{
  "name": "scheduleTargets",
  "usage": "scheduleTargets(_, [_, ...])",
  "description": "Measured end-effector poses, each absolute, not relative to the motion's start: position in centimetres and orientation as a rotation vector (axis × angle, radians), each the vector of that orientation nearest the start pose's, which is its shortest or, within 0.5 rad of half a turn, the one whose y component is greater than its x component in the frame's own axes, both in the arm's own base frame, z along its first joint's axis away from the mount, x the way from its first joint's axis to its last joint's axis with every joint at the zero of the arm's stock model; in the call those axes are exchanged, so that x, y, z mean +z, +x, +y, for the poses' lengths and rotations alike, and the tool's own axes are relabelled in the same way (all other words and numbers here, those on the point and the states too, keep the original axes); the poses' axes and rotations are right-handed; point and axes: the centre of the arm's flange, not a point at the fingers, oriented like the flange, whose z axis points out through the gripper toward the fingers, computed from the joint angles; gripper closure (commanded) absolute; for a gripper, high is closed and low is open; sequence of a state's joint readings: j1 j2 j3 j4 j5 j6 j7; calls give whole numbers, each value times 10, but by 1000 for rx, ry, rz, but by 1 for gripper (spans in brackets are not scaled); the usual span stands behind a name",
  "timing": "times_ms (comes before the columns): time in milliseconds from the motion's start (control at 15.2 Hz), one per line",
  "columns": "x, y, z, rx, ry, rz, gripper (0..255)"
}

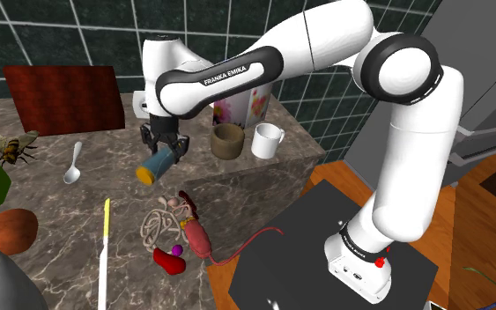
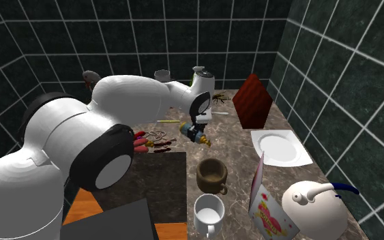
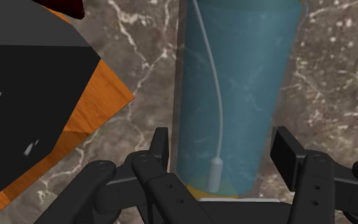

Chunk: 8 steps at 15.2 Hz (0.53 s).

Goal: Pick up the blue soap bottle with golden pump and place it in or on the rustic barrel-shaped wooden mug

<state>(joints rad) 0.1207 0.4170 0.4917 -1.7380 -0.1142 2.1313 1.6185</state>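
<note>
A translucent blue soap bottle (image 1: pixel 156 165) with a golden pump end lies tilted between the fingers of my black gripper (image 1: pixel 166 143), which is shut on it. It is close over the marble counter (image 1: pixel 78 211); I cannot tell whether it touches. In the wrist view both fingers clasp the bottle (image 3: pixel 241 70) by its sides, at the gripper (image 3: pixel 222 143). The brown barrel-shaped mug (image 1: pixel 226 141) stands upright a short way toward the shoulder view's right. In the second exterior view the bottle (image 2: pixel 198 133) hangs from the gripper (image 2: pixel 196 127), and the mug (image 2: pixel 212 176) stands nearer the camera.
A white mug (image 1: pixel 268 139) stands beside the brown one, with a flowered carton (image 1: pixel 241 104) behind. A spoon (image 1: pixel 73 166), a bee (image 1: pixel 12 148), a red board (image 1: pixel 61 97), a yellow-handled knife (image 1: pixel 105 247) and a cord-and-rat clutter (image 1: pixel 180 229) lie around. A plate (image 2: pixel 279 146) and a teapot (image 2: pixel 313 204) sit nearby.
</note>
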Motion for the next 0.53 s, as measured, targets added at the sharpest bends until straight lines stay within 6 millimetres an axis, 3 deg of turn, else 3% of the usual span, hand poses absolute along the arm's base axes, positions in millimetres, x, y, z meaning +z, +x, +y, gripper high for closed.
scheduleTargets(528, [407,554,346,111,-2707,1453,255])
